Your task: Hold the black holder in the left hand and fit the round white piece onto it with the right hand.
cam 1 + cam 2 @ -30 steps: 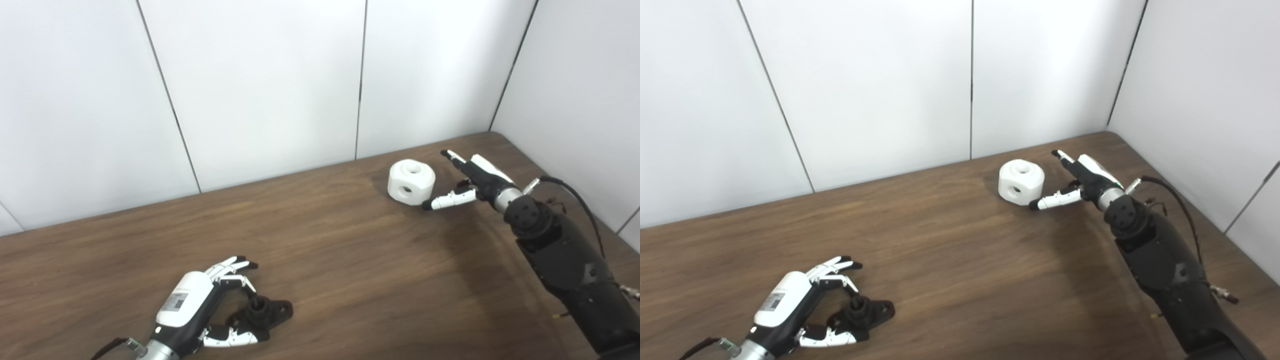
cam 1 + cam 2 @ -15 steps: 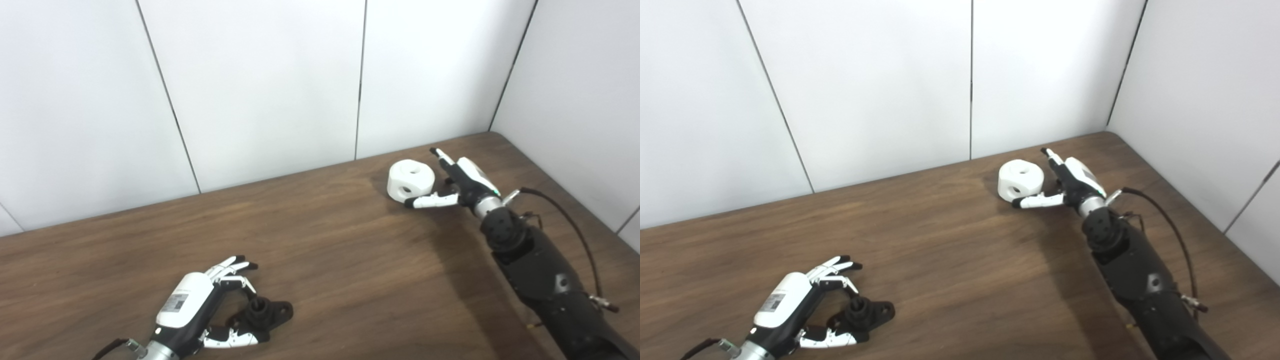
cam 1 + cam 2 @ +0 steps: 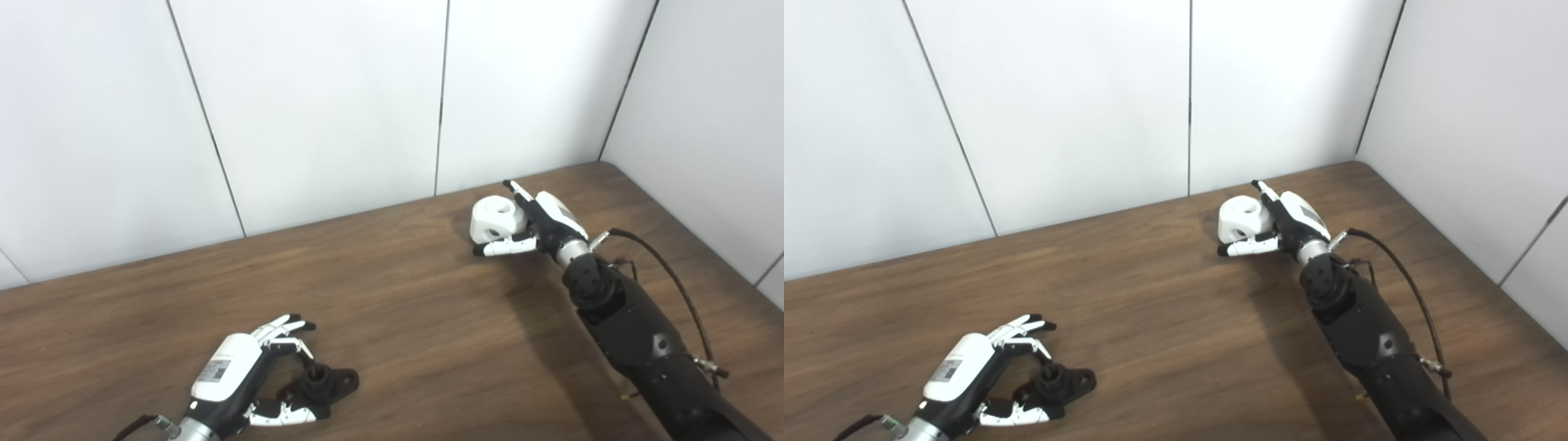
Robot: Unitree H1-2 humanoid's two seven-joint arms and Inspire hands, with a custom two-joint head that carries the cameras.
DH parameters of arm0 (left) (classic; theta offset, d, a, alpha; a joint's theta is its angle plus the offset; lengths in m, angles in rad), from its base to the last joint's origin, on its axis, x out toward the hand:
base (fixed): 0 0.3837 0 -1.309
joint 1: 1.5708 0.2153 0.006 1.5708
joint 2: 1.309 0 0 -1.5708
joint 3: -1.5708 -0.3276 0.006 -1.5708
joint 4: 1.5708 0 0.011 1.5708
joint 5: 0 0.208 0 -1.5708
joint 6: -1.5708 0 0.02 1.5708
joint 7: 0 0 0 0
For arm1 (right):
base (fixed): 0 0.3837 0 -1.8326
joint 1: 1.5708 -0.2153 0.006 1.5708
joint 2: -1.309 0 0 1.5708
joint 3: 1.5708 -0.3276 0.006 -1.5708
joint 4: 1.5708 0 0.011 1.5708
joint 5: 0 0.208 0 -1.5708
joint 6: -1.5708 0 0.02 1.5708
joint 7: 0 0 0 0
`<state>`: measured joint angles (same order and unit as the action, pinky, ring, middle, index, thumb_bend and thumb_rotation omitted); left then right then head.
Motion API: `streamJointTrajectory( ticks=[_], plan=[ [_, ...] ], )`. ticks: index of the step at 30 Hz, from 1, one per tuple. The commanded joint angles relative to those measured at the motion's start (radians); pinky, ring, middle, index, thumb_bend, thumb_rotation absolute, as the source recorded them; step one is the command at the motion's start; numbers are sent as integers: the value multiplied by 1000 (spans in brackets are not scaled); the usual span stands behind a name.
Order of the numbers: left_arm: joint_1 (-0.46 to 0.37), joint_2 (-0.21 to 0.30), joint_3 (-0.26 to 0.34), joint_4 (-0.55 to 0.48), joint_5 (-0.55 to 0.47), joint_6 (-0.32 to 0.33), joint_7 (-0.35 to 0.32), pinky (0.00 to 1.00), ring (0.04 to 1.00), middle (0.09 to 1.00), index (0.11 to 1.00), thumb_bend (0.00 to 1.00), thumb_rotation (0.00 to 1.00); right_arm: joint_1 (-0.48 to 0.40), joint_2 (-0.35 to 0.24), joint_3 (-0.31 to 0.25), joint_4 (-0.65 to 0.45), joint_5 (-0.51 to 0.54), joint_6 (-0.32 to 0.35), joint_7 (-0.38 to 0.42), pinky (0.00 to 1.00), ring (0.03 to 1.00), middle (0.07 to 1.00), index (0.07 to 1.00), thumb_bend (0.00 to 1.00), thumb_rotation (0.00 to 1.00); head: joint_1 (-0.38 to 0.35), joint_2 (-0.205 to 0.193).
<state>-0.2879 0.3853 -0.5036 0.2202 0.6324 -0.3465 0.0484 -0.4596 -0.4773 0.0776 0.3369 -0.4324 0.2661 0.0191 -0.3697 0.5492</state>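
While the left hand (image 3: 245, 380) rests near the table's (image 3: 429, 343) front edge, fingers loosely curled around the black holder (image 3: 321, 383), the right hand (image 3: 539, 223) cups the round white piece (image 3: 493, 220) near the back right corner, fingers not yet closed. Next: close, then lift. The piece is chamfered, with round holes.

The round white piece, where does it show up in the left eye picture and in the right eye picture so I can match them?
Left eye view: round white piece sits right of centre, upper half, at the far side of the table.
Right eye view: the same piece lies nearer the middle, at about the same height.
Shared landmark: the right hand wraps around it from the right, thumb below; whether it grips yet is unclear.
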Motion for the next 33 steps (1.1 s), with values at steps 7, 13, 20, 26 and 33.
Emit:
streamJointTrajectory(
  ticks=[7, 13, 20, 26, 33],
  plan=[
    [67, 24, -36, 53, 54, 12, -72, 843, 915, 843, 480, 523, 51, -13, 40, 28, 32, -30, -48, -80, 715, 841, 898, 872, 992, 399, 9, 8],
    [71, 26, -29, 56, 42, -5, -64, 843, 911, 840, 481, 523, 50, -5, 64, 7, 61, -39, -109, -198, 714, 820, 844, 686, 894, 257, 6, 10],
    [70, 29, -30, 53, 52, -5, -68, 845, 912, 845, 481, 523, 51, -5, 82, 4, 110, -71, -180, -325, 660, 755, 760, 484, 525, 138, 11, 14],
    [70, 29, -32, 53, 59, -4, -67, 838, 907, 846, 481, 523, 51, -1, 82, 13, 108, -83, -183, -343, 632, 736, 744, 483, 519, 135, 15, 16],
    [70, 28, -31, 59, 60, -14, -58, 832, 899, 844, 481, 523, 52, 1, 83, 19, 109, -90, -194, -361, 617, 715, 721, 483, 519, 132, 22, 18]
  ],
)
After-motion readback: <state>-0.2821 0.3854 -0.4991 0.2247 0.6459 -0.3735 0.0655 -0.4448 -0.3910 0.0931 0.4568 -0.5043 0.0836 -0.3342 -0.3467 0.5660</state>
